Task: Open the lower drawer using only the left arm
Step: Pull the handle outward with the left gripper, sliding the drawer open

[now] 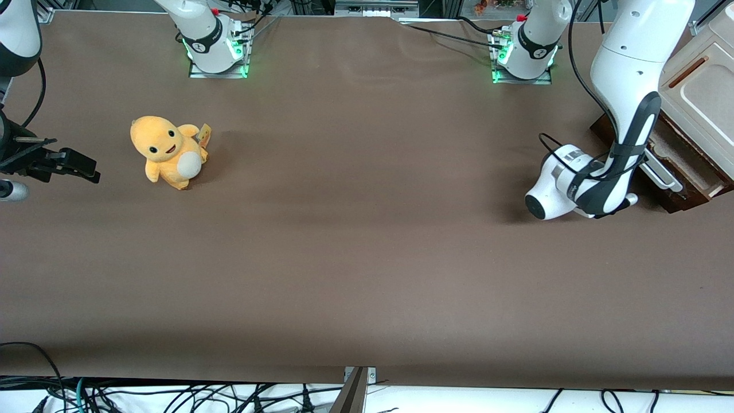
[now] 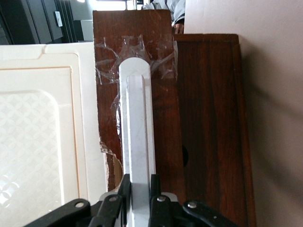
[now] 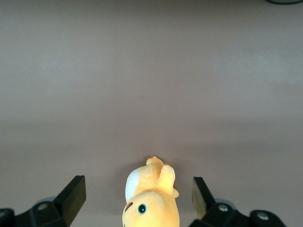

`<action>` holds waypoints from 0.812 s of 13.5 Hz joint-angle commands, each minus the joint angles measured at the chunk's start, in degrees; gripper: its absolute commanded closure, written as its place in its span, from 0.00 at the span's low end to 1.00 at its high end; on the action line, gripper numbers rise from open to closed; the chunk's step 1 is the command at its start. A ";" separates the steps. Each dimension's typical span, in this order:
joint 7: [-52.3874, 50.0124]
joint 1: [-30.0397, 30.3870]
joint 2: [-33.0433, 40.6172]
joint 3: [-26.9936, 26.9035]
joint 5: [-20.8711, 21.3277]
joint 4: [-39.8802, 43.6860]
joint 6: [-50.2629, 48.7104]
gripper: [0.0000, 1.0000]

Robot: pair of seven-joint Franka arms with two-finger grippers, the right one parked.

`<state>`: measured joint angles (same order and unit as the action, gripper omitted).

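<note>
The lower drawer (image 1: 691, 198) has a dark brown wood front (image 2: 163, 118) and sits at the working arm's end of the table. It stands partly pulled out, and a strip of pale interior (image 1: 682, 158) shows. Its silvery-white bar handle (image 2: 137, 127) has clear tape around its end. My left gripper (image 2: 140, 182) is shut on this handle, one black finger (image 2: 124, 187) pressed to each side of the bar. In the front view the left arm (image 1: 625, 74) bends down in front of the drawer, its wrist covers the gripper, and part of the handle (image 1: 665, 175) shows beside it.
A cream cabinet (image 1: 702, 86) with a brown slot stands above the drawer, and its cream panel (image 2: 42, 132) lies beside the handle. A yellow plush toy (image 1: 166, 150) sits toward the parked arm's end. Two arm bases (image 1: 218, 46) stand farthest from the front camera.
</note>
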<state>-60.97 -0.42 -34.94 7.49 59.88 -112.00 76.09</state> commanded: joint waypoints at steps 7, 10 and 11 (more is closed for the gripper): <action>5.51 -3.27 -1.00 -0.29 -3.00 4.86 -3.50 0.97; 4.90 -3.18 -1.88 -0.29 -4.86 4.86 -3.50 0.97; 4.90 -3.18 -1.88 -0.29 -5.64 4.86 -3.50 0.97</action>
<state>-59.23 -2.83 -36.03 7.41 57.00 -109.17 74.57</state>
